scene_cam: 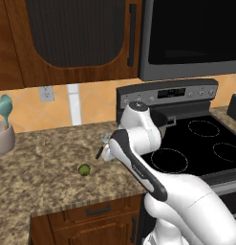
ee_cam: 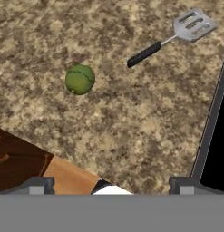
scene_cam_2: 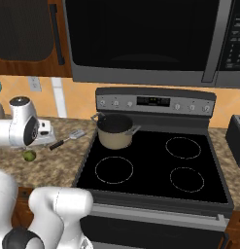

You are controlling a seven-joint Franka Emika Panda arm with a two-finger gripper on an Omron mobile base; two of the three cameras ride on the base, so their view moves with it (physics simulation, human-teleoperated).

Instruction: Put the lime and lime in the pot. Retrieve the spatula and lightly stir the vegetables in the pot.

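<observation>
The two-finger gripper (ee_cam: 111, 186) hangs above the speckled brown granite counter (ee_cam: 131, 118), jaws fully apart, w/ nothing between them. One small round yellow-green lime (ee_cam: 80, 79) lies on the counter; in the hand view it is ahead of the fingertips and off toward the left finger's side, so the next move probably needs a shift that way before going down. A 2nd lime I cannot find on the counter; maybe it is in the pot, whose inside is not clear enough to tell. The spatula w/ slotted silver head and thin black handle (ee_cam: 170, 38) lies further ahead, toward the right, handle end pointing back at the lime, near the black stove edge (ee_cam: 212, 118). The squat beige pot w/ dark rim (scene_cam_2: 114, 131) stands on the rear left burner, well apart from the lime.
</observation>
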